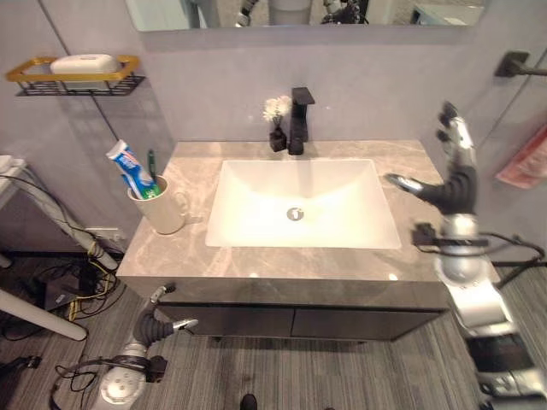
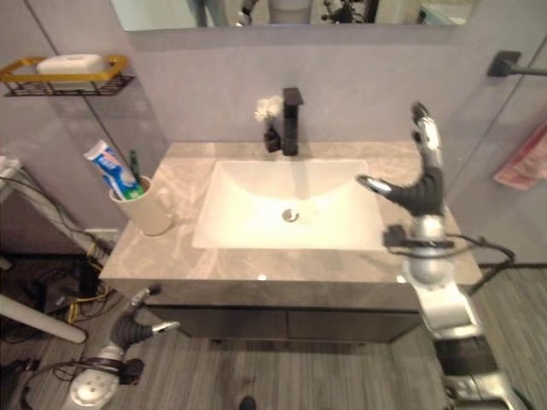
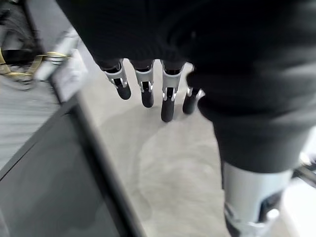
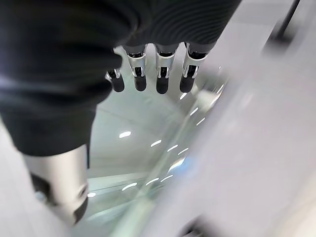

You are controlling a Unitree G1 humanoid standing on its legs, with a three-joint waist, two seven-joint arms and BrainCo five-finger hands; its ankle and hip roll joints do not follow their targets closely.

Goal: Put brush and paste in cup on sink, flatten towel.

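A beige cup (image 1: pixel 164 212) stands on the left of the grey sink counter (image 1: pixel 256 260). A blue and white toothpaste tube (image 1: pixel 132 170) and a green toothbrush (image 1: pixel 151 161) stick up out of it. A pink towel (image 1: pixel 524 161) hangs at the right edge, beyond the counter. My right hand (image 1: pixel 457 182) is raised over the counter's right end, open, with its fingers (image 4: pixel 163 79) straight and its thumb pointing toward the basin. My left hand (image 1: pixel 161 325) hangs low in front of the cabinet, below the cup, open and holding nothing.
The white basin (image 1: pixel 256 224) takes up the middle of the counter, with a black tap (image 1: pixel 299 120) and a small vase of white flowers (image 1: pixel 276 125) behind it. A wall shelf (image 1: pixel 77 81) with soap hangs at upper left. A black wall bracket (image 1: pixel 513 63) sits above the towel.
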